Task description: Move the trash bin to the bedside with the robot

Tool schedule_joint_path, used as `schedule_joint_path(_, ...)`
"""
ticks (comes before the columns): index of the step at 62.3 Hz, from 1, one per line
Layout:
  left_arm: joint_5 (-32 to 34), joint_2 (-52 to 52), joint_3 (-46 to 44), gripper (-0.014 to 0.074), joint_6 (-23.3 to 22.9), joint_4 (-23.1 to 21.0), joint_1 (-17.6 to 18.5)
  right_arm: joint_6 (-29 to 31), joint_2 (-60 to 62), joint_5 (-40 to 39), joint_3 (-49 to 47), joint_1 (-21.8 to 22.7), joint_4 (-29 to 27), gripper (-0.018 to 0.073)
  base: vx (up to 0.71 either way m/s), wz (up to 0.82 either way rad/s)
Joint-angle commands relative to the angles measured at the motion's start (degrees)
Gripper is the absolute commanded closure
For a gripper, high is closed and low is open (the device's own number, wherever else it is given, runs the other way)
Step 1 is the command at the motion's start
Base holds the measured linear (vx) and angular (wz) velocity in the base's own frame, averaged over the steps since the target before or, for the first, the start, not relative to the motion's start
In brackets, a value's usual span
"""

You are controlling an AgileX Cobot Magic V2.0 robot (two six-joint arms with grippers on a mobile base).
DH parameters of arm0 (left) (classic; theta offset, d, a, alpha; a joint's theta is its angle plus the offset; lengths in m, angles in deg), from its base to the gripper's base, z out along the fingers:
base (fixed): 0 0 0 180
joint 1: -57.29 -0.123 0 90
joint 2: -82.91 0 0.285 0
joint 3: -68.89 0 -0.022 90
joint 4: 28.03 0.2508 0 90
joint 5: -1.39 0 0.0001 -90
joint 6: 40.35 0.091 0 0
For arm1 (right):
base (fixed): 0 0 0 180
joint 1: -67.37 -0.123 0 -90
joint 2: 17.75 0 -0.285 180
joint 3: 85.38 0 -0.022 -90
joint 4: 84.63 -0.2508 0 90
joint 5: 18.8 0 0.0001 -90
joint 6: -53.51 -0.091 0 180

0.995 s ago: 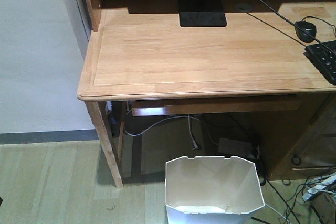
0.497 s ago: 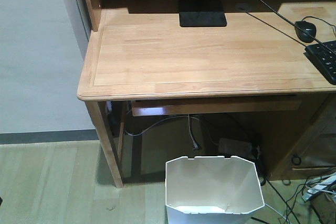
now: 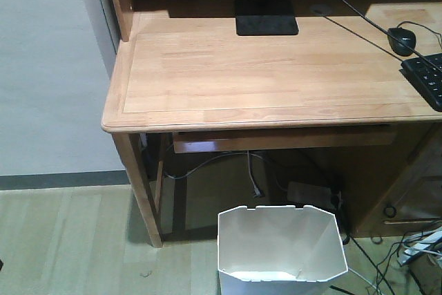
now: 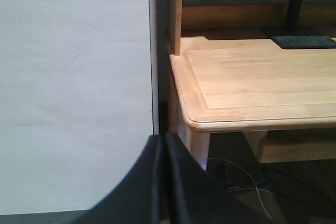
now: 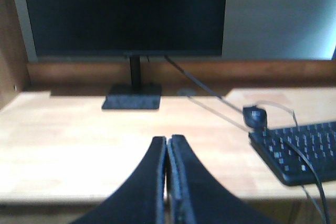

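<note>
The white trash bin (image 3: 282, 250) stands on the floor in front of the light wooden desk (image 3: 262, 74), at the bottom of the front view, its angular rim open and its inside empty. My left gripper (image 4: 164, 139) is shut and empty, pointing at the desk's left front corner beside a white wall. My right gripper (image 5: 168, 141) is shut and empty, held in front of the desk facing the monitor. Neither gripper shows in the front view. The bed is out of view.
On the desk are a black monitor (image 5: 126, 14) on its stand (image 3: 266, 16), a mouse (image 3: 402, 39) and a keyboard (image 3: 427, 77). Cables and a power strip (image 3: 311, 195) lie under the desk behind the bin. A desk leg (image 3: 141, 191) stands left of the bin.
</note>
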Motion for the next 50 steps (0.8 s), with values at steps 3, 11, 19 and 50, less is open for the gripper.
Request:
schedule_joint_path(3, 4.0, -0.8, 1.1, 0.0603, -0.3, -0.2, 0.2, 0.5, -0.8, -0.3, -2.1, -0.1, 0.9, 0.0487, 0.00, 0.00)
schedule_joint_path(11, 4.0, -0.8, 1.1, 0.0603, -0.3, -0.2, 0.2, 0.5, -0.8, 0.9, -2.1, -0.1, 0.9, 0.0386, 0.00, 0.00)
schedule_joint_path(19, 4.0, -0.8, 1.1, 0.0603, -0.3, -0.2, 0.2, 0.5, -0.8, 1.6, -2.1, -0.1, 0.9, 0.0260, 0.00, 0.00)
schedule_joint_path(50, 4.0, -0.8, 1.1, 0.0603, -0.3, -0.2, 0.2, -0.1, -1.1, 1.1, -2.4, -0.1, 0.3, 0.0094, 0.00, 0.00)
